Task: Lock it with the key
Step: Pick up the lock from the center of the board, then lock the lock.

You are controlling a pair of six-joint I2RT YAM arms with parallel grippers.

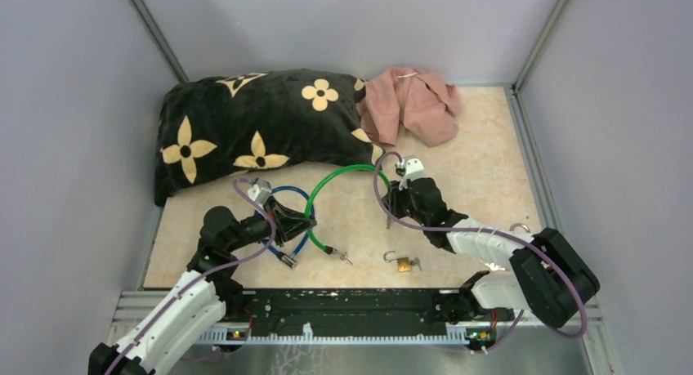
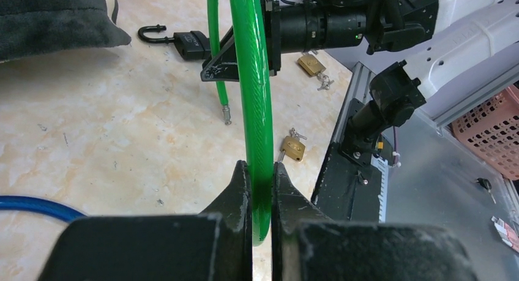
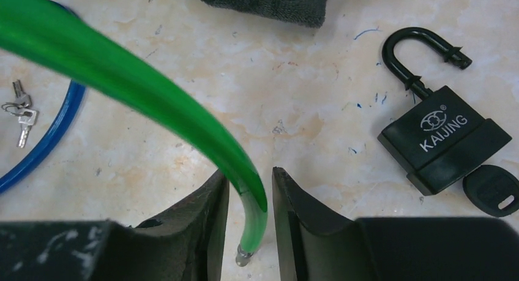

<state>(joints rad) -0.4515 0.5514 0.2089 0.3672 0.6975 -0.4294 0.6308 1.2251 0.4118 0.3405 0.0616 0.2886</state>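
Left gripper (image 2: 261, 171) clamped tight on the green cable (image 2: 251, 79), which arches up off the table (image 1: 490, 146). Right gripper (image 3: 251, 177) straddles the cable's other end, metal tip just below the fingers (image 3: 205, 217). Its jaws stand apart, with a gap on one side, so no squeeze.

Black padlock (image 3: 444, 140) lies flat just beside the right gripper, shackle up, black key (image 3: 492, 189) in its base.

Brass padlock (image 1: 403, 263), open with keys attached, sits near the middle of the near edge. Blue cable (image 1: 286, 190) loops under the left gripper. Pillow (image 1: 245, 122) and pink cloth (image 1: 413, 105) lie along the far edge.
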